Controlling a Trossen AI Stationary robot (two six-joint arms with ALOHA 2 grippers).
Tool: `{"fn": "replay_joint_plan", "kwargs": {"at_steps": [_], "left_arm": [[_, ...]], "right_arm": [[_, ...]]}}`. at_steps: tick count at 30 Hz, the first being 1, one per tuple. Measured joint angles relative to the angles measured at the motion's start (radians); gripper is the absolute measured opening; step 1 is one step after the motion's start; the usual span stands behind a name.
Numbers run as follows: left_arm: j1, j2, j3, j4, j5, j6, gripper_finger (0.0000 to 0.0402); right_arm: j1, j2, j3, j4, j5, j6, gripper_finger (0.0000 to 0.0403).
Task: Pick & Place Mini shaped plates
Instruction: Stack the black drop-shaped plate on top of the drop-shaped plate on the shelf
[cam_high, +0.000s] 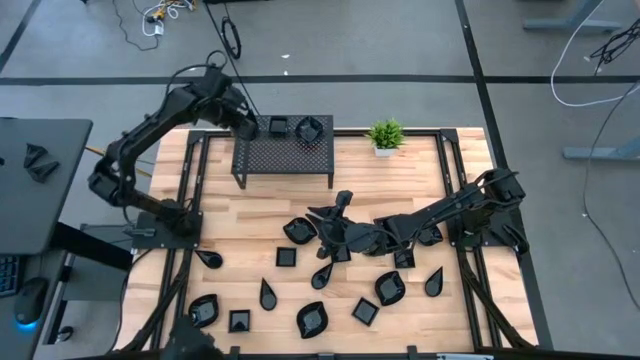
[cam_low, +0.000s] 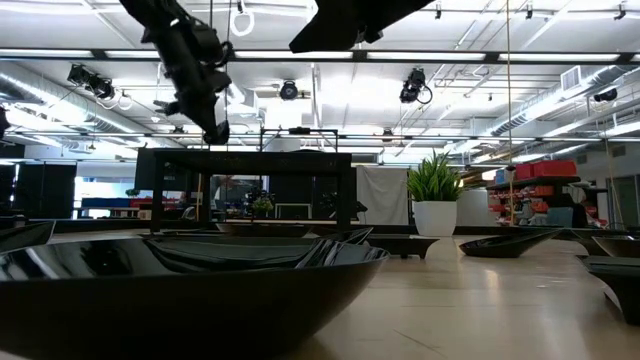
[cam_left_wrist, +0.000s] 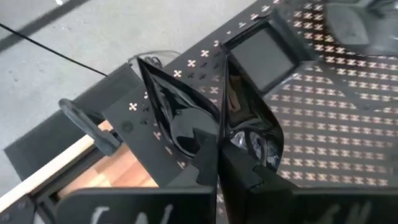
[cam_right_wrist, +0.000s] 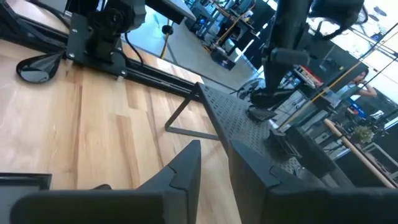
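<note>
Two mini shaped plates (cam_high: 277, 126) sit on top of the black mesh rack (cam_high: 285, 160) in the high view. That looks like the drop spot. Well over a dozen more are scattered over the wooden table (cam_high: 420, 165) in front of it. The left gripper (cam_high: 247, 125) is over the rack's rear left corner, just beside the square plate, probably so the next one lands in the free spot there. The right gripper (cam_high: 342, 203) reaches into the middle of the scattered plates, near several, holding still and pointing nearly level. A small potted plant (cam_high: 385, 135) stands beside the rack, out of the way.

In the low view the left gripper hangs above the rack's top, clear of it. A big glossy plate (cam_low: 190, 280) fills the foreground. Whether anything is held can't be told from here.

In the left wrist view the fingers are clamped on the rim of a teardrop plate (cam_left_wrist: 180, 118). It is held on edge, tilted, over the rack's corner. The edge grip makes sense, since these dishes are too shallow to grab flat. The square plate (cam_left_wrist: 264, 53) lies flat on the mesh just beyond. The teardrop will likely need tipping flat before release, or it could slide off the corner.

In the right wrist view the fingers (cam_right_wrist: 186, 168) stand apart with bare wood showing between them, so nothing is held. They point across the table toward the rack. One teardrop plate (cam_right_wrist: 37, 65) lies far off near the left arm's base.
</note>
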Motion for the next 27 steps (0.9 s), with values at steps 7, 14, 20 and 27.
{"fn": "replay_joint_plan", "kwargs": {"at_steps": [7,14,20,27], "left_arm": [[0.054,0.051,0.0,0.042,0.016,0.05,0.0009],[0.069,0.054,0.0,0.071,0.013,0.052,0.0009],[0.069,0.054,0.0,0.072,0.012,0.046,0.0009],[0.069,0.056,0.0,0.072,0.009,0.046,0.001]], "right_arm": [[-0.004,0.0,0.0,0.019,-0.008,-0.002,0.0084],[-0.005,0.0,0.0,0.03,-0.047,-0.002,0.0084],[-0.005,0.0,0.0,0.03,-0.047,-0.002,0.0084],[-0.005,0.0,0.0,0.03,-0.047,-0.003,0.0084]]}}
